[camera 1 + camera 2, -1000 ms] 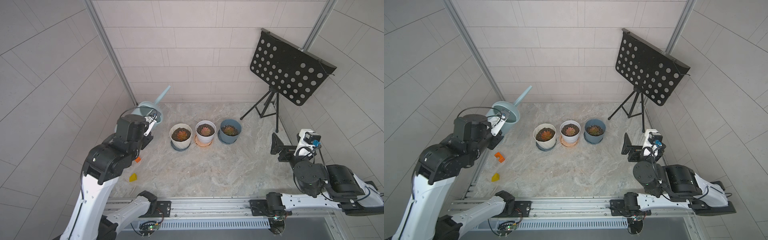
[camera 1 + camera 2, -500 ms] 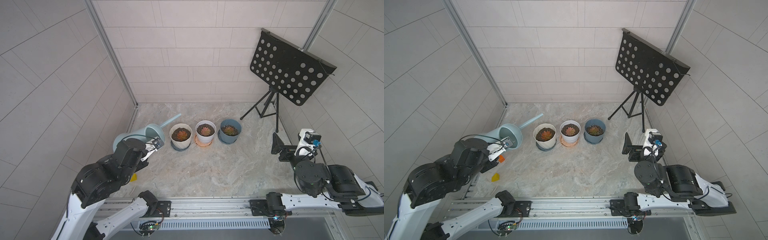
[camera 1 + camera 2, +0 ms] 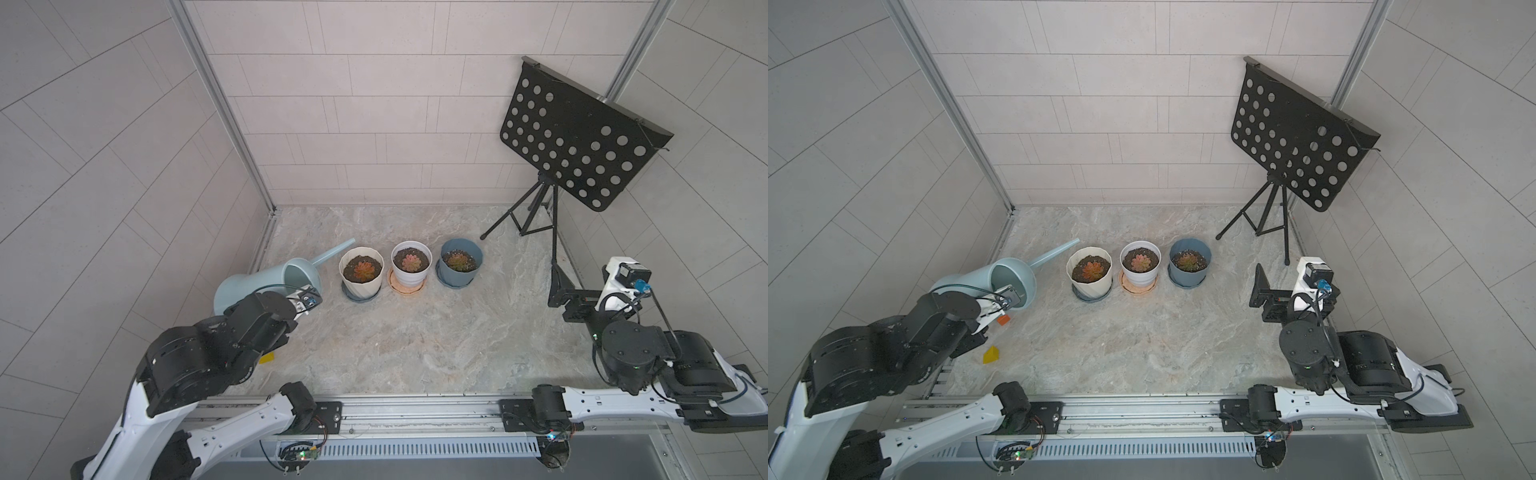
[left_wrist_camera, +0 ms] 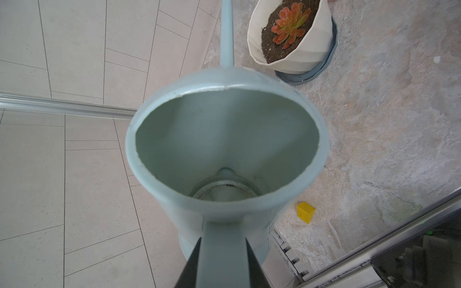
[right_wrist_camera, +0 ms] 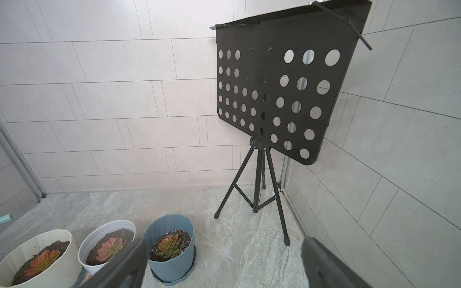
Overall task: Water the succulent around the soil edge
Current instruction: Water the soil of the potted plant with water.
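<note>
Pale blue plastic is filling the left wrist view: the watering can (image 4: pixel 224 139) is hanging tilted from the left gripper (image 4: pixel 222 259), whose jaws are clenching its flat handle. In both top views the can is sitting at the floor's left edge near the side wall, its spout (image 3: pixel 332 253) reaching past the rear left of the cream pot (image 3: pixel 360 286) rather than over the soil. The orange succulent (image 3: pixel 362 269) is growing at the centre of that pot, which is standing in a row with a white pot (image 3: pixel 411 277) and a blue pot (image 3: pixel 459 277), the three just beside one another. A yellow block (image 3: pixel 991 355) and an orange block (image 3: pixel 1003 319) are lying beside the left arm. A black music stand (image 3: pixel 577 141) is occupying the far right corner, its tripod legs (image 3: pixel 536 208) spreading behind the blue pot. The right gripper (image 5: pixel 220 264) is hovering at the right edge, jaws spread wide and empty, well apart from the pots. Bare marble floor (image 3: pixel 415 340) is lying open between the pots and the front rail (image 3: pixel 415 407).
</note>
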Tool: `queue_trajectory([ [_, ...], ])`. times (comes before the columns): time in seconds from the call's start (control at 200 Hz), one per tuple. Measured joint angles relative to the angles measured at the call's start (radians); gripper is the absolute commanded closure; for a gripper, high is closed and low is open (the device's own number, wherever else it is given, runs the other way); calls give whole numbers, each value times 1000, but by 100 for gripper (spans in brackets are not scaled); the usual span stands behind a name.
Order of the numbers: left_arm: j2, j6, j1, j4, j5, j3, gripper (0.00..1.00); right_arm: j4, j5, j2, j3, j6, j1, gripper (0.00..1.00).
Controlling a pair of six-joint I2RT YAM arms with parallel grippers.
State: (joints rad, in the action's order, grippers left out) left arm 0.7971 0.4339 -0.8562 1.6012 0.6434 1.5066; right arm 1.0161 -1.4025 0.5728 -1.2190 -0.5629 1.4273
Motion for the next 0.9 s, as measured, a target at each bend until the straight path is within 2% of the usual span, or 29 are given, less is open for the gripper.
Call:
queue_trajectory([
  [0.435,35,-14,-66,0,-26,-17,100,-23,-6,21,0,63,-1,0],
  [0.901,44,-11,-72,0,-51,-99,100,-35,-9,16,15,74,-2,0],
])
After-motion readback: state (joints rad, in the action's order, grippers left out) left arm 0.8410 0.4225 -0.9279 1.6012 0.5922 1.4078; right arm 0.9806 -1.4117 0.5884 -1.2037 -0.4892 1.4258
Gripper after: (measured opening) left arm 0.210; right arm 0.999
